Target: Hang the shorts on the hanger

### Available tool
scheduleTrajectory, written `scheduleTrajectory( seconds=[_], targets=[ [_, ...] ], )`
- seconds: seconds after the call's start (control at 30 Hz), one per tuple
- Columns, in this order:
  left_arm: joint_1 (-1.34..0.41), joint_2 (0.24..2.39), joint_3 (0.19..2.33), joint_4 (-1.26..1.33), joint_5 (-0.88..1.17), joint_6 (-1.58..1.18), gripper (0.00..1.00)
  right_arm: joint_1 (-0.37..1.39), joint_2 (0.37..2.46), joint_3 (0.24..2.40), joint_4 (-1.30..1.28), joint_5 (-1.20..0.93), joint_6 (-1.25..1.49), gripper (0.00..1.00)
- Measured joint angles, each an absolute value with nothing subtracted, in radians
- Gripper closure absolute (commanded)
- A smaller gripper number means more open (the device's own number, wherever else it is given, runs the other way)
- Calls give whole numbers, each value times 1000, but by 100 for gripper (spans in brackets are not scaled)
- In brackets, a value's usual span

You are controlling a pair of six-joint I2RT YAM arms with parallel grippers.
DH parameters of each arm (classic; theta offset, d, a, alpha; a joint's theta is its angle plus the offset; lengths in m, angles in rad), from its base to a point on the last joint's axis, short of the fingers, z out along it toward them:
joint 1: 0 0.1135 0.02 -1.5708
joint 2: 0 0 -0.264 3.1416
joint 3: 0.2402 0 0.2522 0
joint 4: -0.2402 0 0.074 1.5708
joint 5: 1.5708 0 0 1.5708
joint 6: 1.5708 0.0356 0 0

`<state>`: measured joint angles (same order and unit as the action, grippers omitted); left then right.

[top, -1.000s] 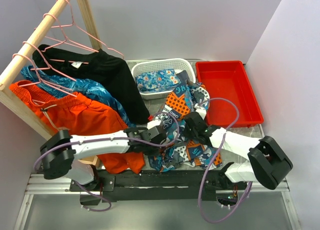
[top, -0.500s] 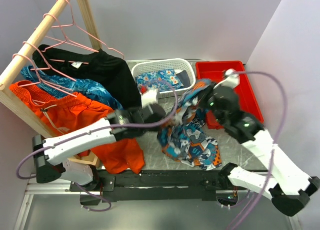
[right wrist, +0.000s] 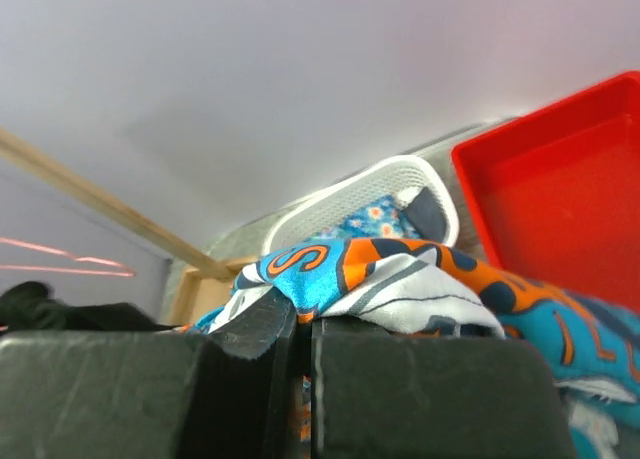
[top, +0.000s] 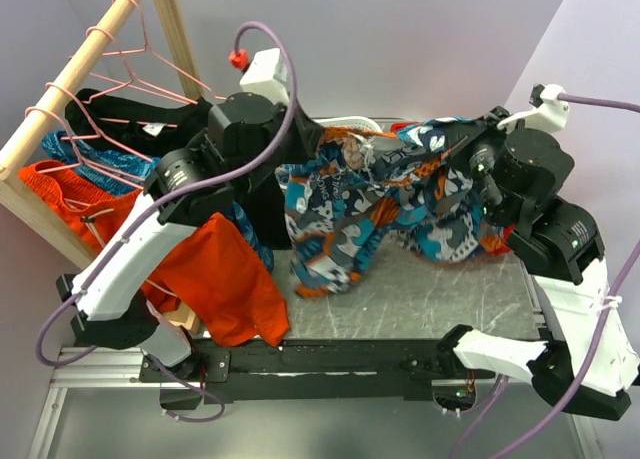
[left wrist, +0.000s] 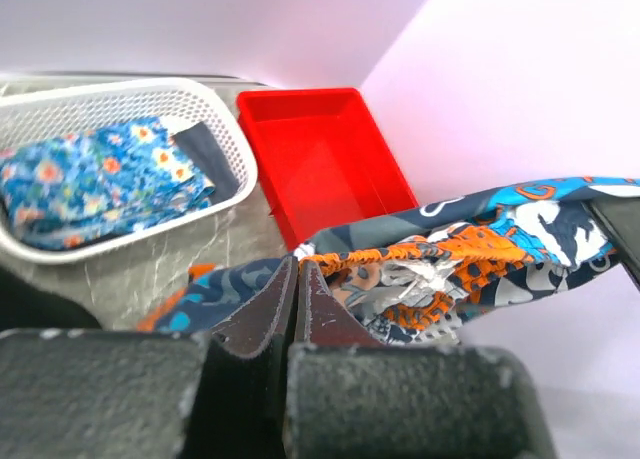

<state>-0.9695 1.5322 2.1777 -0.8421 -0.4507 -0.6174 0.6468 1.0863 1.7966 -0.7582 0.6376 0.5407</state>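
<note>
The patterned shorts [top: 380, 194] in orange, teal, navy and white hang stretched in the air between both grippers, high above the table. My left gripper [top: 322, 151] is shut on their left waistband end; the left wrist view shows the orange elastic edge [left wrist: 400, 249] pinched at the closed tips. My right gripper [top: 472, 139] is shut on the right end, with cloth [right wrist: 380, 274] draped over its closed jaws. Several pink wire hangers [top: 125, 79] hang on the wooden rack pole at the far left, apart from the shorts.
A wooden rack [top: 75, 89] at the left carries black [top: 215, 144], blue leafy [top: 90, 159] and orange [top: 210, 269] shorts. A white basket [left wrist: 120, 169] holding blue floral cloth and a red tray [left wrist: 325, 154] stand at the back of the table.
Both arms have lifted the shorts from the table and pulled them apart, so they now hang spread in the air. The left arm has swung up and back towards the rack.
</note>
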Motion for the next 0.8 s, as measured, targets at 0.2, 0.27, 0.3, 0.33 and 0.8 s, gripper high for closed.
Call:
scheduleTrajectory(
  seconds=[0.2, 0.27, 0.3, 0.33, 0.8],
  targets=[
    [-960, 1555, 2034, -771, -335, -538, 99, 495, 1027, 1558, -749, 574, 578, 100],
    [-960, 1564, 1927, -731, -312, -536, 99, 404, 992, 1421, -724, 515, 596, 94],
    [-959, 1575, 1871, -716, -301, -538, 98, 327, 980, 1328, -704, 445, 608, 92],
    [-958, 1587, 1829, -700, -290, -540, 98, 286, 979, 1273, -690, 407, 615, 90],
    [-945, 1740, 1841, -656, -329, -593, 38, 8, 1008, 963, -553, -27, 665, 8]
  ],
)
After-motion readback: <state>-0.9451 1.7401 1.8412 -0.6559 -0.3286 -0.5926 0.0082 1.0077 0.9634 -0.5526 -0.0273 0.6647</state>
